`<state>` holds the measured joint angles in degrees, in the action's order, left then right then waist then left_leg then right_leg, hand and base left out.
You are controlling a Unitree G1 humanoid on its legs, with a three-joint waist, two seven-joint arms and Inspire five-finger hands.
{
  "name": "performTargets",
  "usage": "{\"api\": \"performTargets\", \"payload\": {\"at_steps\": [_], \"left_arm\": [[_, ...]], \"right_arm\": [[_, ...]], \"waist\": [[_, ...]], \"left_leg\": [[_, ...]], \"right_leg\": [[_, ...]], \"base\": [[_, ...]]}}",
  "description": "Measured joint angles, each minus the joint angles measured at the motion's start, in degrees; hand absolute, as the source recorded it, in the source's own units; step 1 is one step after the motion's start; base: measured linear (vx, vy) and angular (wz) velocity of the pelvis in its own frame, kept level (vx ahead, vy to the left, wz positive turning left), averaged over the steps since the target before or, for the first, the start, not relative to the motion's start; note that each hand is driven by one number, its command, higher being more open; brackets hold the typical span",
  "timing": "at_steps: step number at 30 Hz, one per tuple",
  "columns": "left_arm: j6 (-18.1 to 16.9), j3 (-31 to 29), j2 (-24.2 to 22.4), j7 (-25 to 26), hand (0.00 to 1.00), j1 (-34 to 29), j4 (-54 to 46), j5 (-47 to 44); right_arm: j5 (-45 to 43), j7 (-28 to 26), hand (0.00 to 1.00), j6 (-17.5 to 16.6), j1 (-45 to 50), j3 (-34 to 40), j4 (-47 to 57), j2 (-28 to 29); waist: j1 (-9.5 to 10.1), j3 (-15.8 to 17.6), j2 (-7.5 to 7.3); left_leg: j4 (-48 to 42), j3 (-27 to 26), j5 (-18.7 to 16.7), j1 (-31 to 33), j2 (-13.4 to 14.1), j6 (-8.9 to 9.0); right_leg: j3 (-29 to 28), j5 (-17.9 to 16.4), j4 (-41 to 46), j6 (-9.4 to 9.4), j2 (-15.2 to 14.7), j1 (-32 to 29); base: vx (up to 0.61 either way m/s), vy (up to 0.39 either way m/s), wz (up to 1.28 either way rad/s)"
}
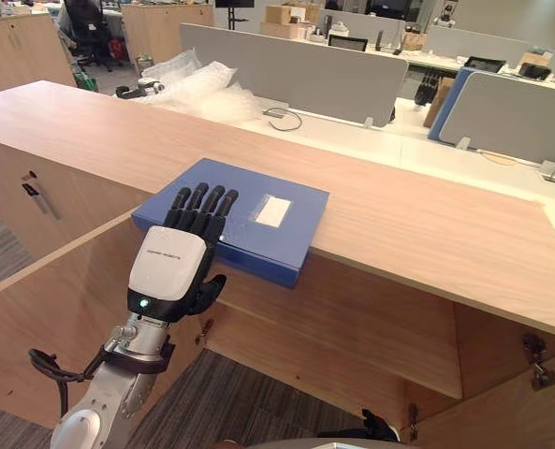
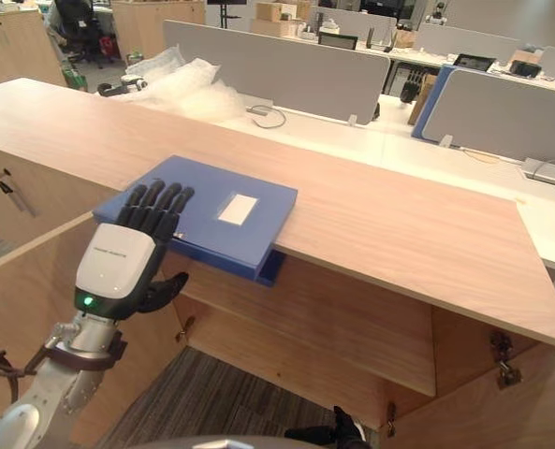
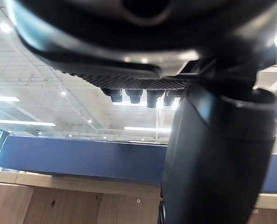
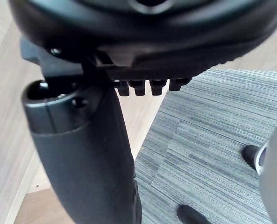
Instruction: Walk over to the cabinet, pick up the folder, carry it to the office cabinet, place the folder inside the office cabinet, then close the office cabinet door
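1. Under the fingers (image 1: 202, 201) of the left hand (image 1: 169, 267) lies the blue folder (image 1: 296, 234), flat on the wooden counter (image 1: 427, 224). Its near long edge juts out past the counter's front.
2. The folder's long axis runs crosswise to the fingers. They cover one end of it, and most of the folder lies off to their thumb side.
3. The fingers are straight and slightly spread over the top cover. The thumb stands out below the overhanging edge and is not closed on it. The left wrist view shows a gap between fingertips and cover, so this reads as no grip yet.
4. The right hand (image 4: 82, 149) hangs low, well apart from the folder, relaxed and empty. The left is plainly the nearer.
5. The pickup likely calls for thumb and fingers to close across the jutting edge.
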<state>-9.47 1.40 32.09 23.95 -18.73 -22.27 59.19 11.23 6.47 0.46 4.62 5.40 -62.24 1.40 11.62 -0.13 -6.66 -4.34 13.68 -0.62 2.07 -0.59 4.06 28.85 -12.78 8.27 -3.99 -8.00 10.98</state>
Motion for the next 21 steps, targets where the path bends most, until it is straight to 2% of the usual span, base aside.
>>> {"api": "performTargets", "payload": {"at_steps": [9, 13, 21], "left_arm": [[0.04, 0.09, 2.66, -0.63, 1.00, 0.59, 2.02, 0.19], [0.29, 0.33, 4.64, -0.63, 1.00, 4.41, 2.59, 2.05], [2.84, 0.47, 5.77, -0.07, 1.00, 11.13, 4.68, 2.18]], "right_arm": [[0.07, -0.10, 1.00, 0.00, 0.00, 0.04, -1.19, -0.06], [0.50, -0.21, 1.00, 0.00, -0.07, 0.05, -1.21, -0.02], [1.19, -0.24, 1.00, 0.00, -1.11, -0.06, -1.21, 0.00]], "waist": [[-0.90, 0.00, -0.16], [-0.91, 0.04, -0.45], [-1.41, 0.02, -0.48]], "left_leg": [[3.53, -0.54, 2.49, -1.26, 0.94, 0.24], [4.14, -0.65, 2.93, -1.38, 1.19, 0.28], [4.46, -2.08, 2.97, -1.60, 1.92, 0.34]], "right_leg": [[-1.26, 0.11, -0.12, 0.19, 0.59, -0.78], [-1.35, 0.23, -0.10, 0.31, 0.81, -0.91], [-2.97, 0.39, 0.10, 0.58, 1.22, -1.75]], "base": [[-0.06, -0.017, -0.04], [-0.01, -0.004, 0.00], [-0.02, -0.016, -0.10]]}}
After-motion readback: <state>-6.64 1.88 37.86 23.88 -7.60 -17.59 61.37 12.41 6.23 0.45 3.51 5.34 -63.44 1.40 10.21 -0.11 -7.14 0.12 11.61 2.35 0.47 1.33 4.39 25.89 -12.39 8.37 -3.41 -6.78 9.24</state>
